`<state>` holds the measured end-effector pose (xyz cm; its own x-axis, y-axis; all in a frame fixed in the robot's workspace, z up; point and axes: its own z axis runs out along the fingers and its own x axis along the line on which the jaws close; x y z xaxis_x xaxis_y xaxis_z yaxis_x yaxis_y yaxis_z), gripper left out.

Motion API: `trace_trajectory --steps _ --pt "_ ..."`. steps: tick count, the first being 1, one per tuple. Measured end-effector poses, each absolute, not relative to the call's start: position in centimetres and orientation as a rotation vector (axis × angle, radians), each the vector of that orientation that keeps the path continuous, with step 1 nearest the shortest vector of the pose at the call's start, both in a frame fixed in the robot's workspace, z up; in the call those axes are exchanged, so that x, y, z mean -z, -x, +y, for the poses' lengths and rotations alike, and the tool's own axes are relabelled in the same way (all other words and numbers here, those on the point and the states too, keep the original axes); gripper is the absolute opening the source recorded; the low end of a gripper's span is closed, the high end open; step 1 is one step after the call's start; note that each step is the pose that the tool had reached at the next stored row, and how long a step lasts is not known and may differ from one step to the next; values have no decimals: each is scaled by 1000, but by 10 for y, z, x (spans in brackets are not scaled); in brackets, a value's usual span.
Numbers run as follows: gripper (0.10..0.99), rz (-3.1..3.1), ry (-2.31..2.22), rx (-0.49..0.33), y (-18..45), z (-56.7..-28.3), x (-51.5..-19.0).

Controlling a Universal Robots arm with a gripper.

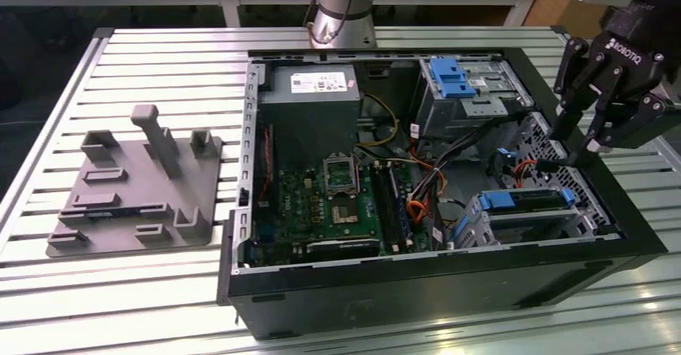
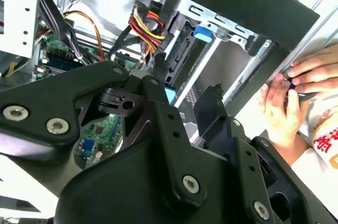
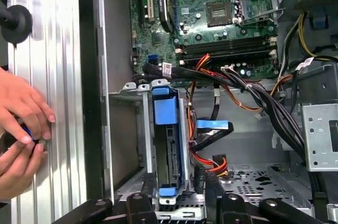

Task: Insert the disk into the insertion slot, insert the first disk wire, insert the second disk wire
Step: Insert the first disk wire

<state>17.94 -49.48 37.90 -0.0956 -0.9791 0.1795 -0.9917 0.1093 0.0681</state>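
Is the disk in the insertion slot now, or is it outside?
In: the disk, with its blue carrier, lies between the silver walls of the insertion slot. Whether it is fully seated, cannot tell.

Disk point(image 1: 529, 201): silver drive in a bright blue carrier, seated in the insertion slot point(image 1: 474, 227). In the exterior view it lies at about 4 o'clock from the case's centre, close to the side wall. The first wrist view shows it on edge between the slot's 2 silver sheet-metal walls, with a blue tab at each end. 1 flat blue wire point(image 3: 214, 125) ends just beside the slot; whether it is plugged in cannot be told.
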Motion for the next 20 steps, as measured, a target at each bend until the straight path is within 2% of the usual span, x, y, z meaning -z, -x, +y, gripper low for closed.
trace_trajectory --steps 11,13,14,15,16,20 --pt "498 -2211 -1952 -116 -181 -474 -370" --pt "482 -2206 -1947 -127 -182 -472 -368" --pt "416 -2205 -1945 -130 -183 -472 -368" --pt "416 -2203 -1944 -133 -183 -472 -367" --pt "349 -2202 -1942 -136 -183 -472 -366" --pt "349 -2199 -1940 -142 -184 -472 -364"
